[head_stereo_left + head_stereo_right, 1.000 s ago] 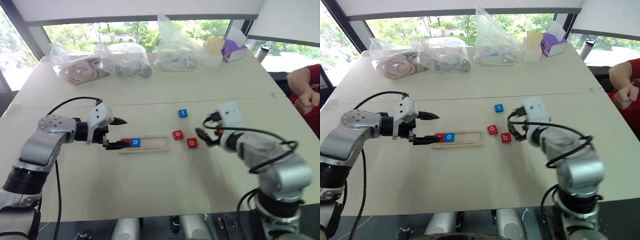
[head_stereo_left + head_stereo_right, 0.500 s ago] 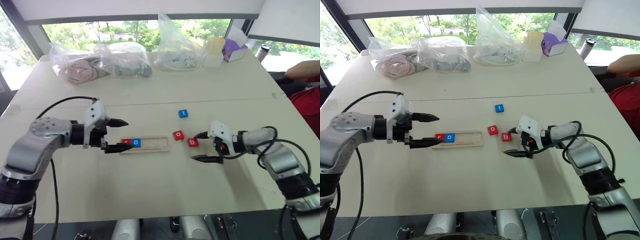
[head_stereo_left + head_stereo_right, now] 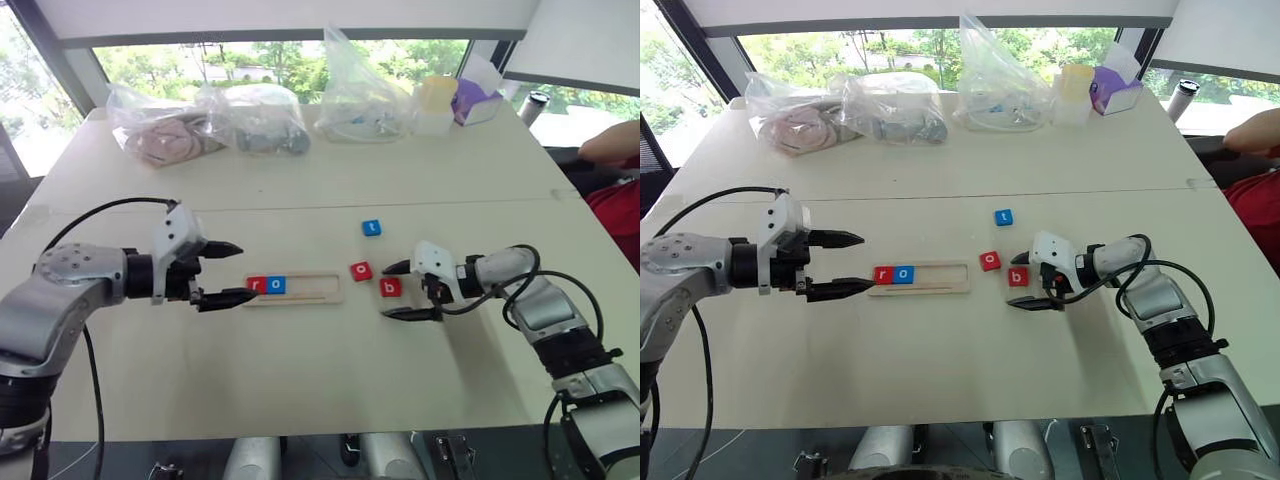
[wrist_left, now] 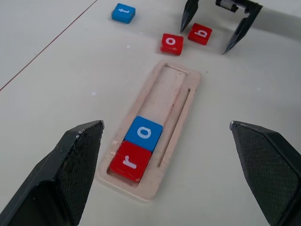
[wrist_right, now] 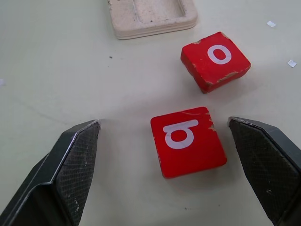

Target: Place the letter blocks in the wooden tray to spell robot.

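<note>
The right gripper is spread wide and empty, its fingers set either side of the red b block on the table. The left gripper is likewise held wide open and empty, just beside the wooden tray, where the red r block and blue o block are seated at the left end. The red o block is found just beyond, and the blue t block farther back.
</note>
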